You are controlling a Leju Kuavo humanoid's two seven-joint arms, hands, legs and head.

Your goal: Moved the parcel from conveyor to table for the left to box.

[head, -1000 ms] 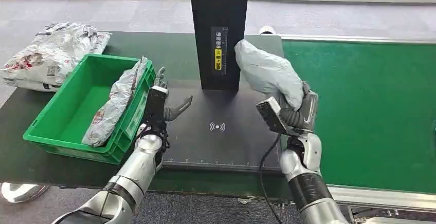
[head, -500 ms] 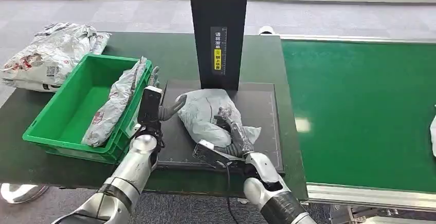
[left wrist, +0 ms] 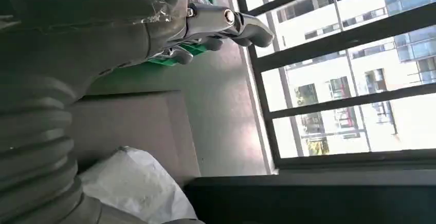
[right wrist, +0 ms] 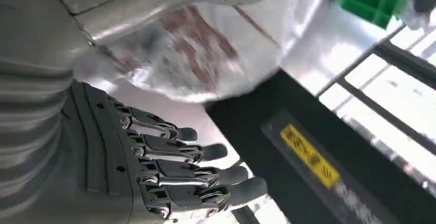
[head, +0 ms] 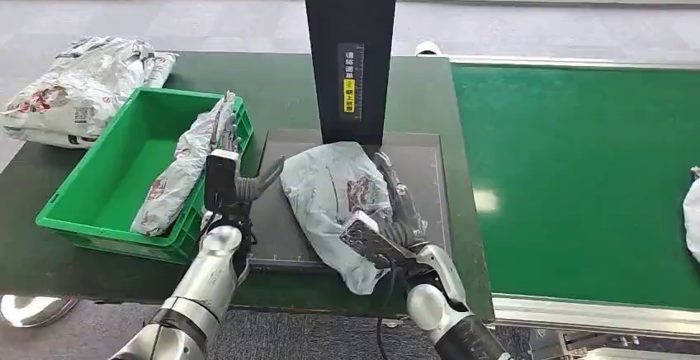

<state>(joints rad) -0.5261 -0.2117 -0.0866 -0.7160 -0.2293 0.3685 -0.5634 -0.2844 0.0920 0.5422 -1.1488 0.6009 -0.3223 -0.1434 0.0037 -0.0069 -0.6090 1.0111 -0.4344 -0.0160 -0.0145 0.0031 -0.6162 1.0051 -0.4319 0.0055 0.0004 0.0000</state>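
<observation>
1. The parcel (head: 330, 199) lies flat on the dark pad (head: 429, 170) of the table (head: 281, 79), just before the black post (head: 351, 46).
2. The right robot hand (head: 396, 211) rests at the parcel's 3 o'clock side, fingers spread, gripping nothing (thumb under the bag's edge, perhaps).
3. The left robot hand (head: 235, 182) is open at its 9 o'clock, beside the green bin (head: 99, 203).

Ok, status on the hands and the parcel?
Right hand open beside the parcel, not gripping. Left hand open, holding nothing. Parcel lies on the black pad, in front of the black post. Bin already holds a bag.
</observation>
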